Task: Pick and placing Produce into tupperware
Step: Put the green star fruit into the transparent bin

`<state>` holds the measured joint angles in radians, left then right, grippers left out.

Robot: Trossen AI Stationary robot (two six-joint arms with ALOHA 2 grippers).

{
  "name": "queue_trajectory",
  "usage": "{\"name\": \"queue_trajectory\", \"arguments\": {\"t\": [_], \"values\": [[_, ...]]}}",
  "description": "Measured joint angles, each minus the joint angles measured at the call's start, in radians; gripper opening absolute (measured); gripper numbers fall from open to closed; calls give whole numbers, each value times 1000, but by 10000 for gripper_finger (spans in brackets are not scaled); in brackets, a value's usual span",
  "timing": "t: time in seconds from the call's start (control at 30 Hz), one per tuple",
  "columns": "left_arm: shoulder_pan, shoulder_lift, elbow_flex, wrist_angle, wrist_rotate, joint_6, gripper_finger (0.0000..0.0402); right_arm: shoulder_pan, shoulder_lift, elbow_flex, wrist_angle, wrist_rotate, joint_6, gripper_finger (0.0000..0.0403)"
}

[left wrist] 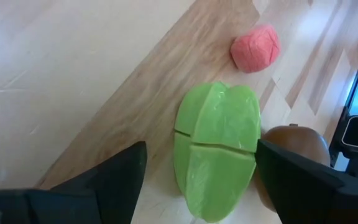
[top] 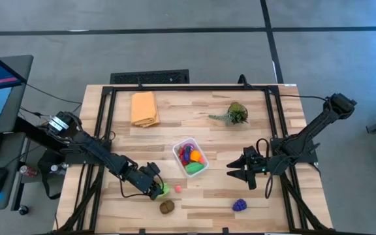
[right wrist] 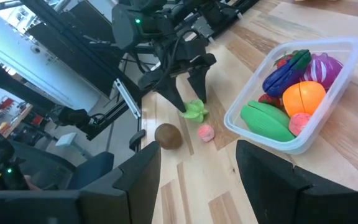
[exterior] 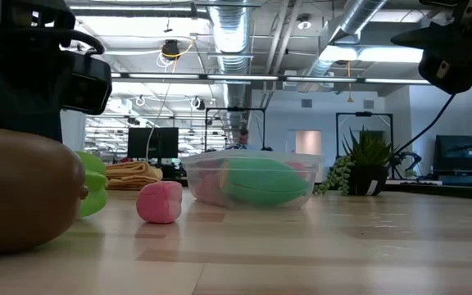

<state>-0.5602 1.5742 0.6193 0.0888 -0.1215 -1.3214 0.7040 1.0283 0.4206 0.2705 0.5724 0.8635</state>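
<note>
Left gripper (top: 158, 190): yours, near the bench's front edge, left of centre; fingers spread wide either side of the green toy pepper (top: 164, 189), not closed on it.
Green toy pepper: lying on the bench between those fingers.
Brown toy piece (top: 167, 206): just beside the pepper, nearer the front edge.
Pink toy piece (top: 178, 188): just right of the pepper.
Orange-yellow cloth (top: 144, 108): folded, towards the back edge.
Tupperware (top: 190, 157): mid-bench; you see green, orange, purple and red produce inside.
Purple toy piece (top: 239, 205): near the front edge, right of centre.
Plant sprig (top: 234, 114): towards the back right.
Right gripper (top: 232, 170): waiting right of the tupperware, fingers apart, empty.
</note>
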Motion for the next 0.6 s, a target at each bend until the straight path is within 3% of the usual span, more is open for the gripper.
{"name": "queue_trajectory", "arguments": {"t": [0.6], "values": [[0, -2, 0, 10, 2, 27, 215, 0, 0, 0, -8, 1, 0, 232]]}}
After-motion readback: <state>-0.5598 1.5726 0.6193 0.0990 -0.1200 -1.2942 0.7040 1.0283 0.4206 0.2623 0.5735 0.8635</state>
